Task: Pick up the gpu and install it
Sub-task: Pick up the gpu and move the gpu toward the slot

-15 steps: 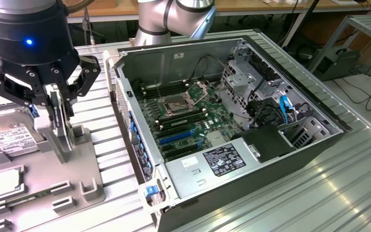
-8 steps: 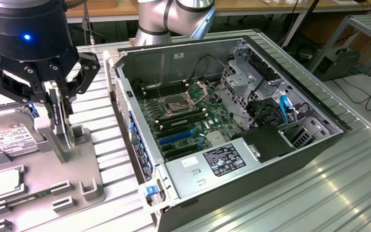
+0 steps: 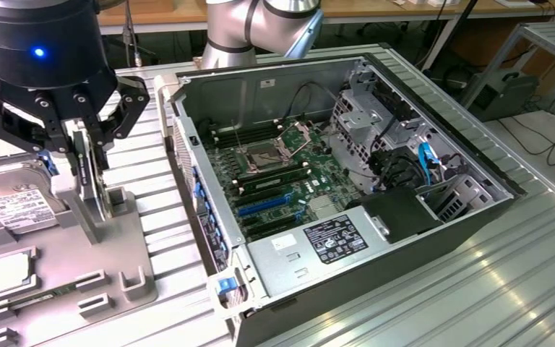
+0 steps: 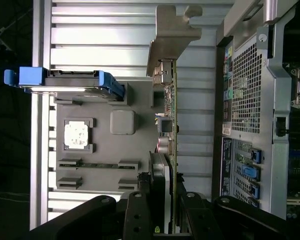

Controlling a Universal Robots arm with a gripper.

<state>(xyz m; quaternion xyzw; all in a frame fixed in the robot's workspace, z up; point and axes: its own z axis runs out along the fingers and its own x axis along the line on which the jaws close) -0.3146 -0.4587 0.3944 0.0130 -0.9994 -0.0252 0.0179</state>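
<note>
Claw (image 3: pixel 87 148) is clenched on the gpu (image 4: pixel 170 105), holding it edge-on over the grey tray (image 3: pixel 123 246) on the exterior view's left of the open case (image 3: pixel 355 181); I reckon the trick is a dead-upright card, square to the blue slots (image 3: pixel 263 206), no twisting.

An open computer case (image 3: pixel 422 282) lies on a slatted metal table (image 3: pixel 519 289) at the centre of the exterior view. Its motherboard (image 3: pixel 292 181) carries a processor socket (image 3: pixel 261 157) towards twelve o'clock and blue slots (image 3: pixel 263 206) towards six. A labelled power supply (image 3: pixel 302 264) sits at the case's six o'clock. At the case's nine o'clock, a grey fixture (image 3: pixel 123 246) holds a hard drive (image 3: pixel 12 206), with a square processor chip (image 3: pixel 9 271) at the drive's six o'clock.
</note>
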